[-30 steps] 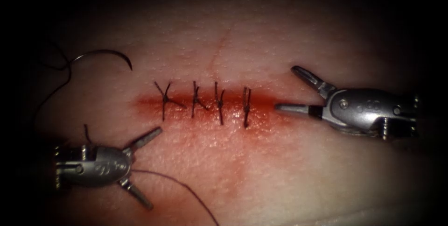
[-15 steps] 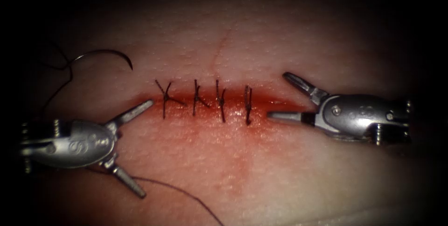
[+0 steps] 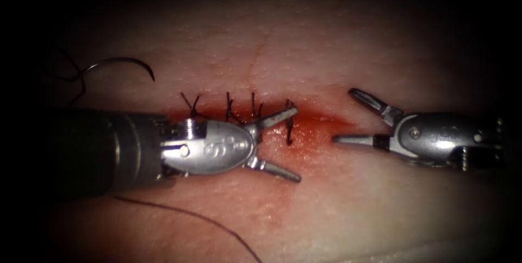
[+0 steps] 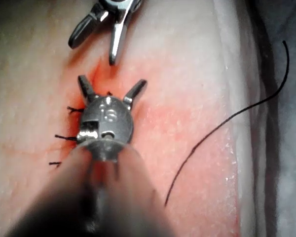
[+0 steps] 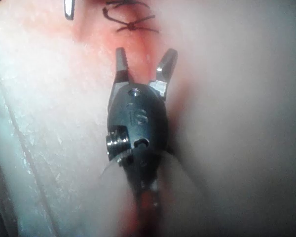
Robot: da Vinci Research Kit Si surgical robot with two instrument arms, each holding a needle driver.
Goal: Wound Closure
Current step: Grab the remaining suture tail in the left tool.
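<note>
Surgical training bench: stitched tissue [image 3: 326, 198] slab, loose needle [image 3: 122, 64], cloth underlay [image 4: 286, 148].

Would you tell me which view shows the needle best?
The endoscope view: the needle lies free on the tissue, left of the cut, its whole curve clear. The wrist views look at the open, empty tools instead.

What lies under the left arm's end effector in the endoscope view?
The left end effector, jaws open and empty, lies over the stitches and red fluid on the tissue. It covers the stitches' lower parts and the cut there.
</note>
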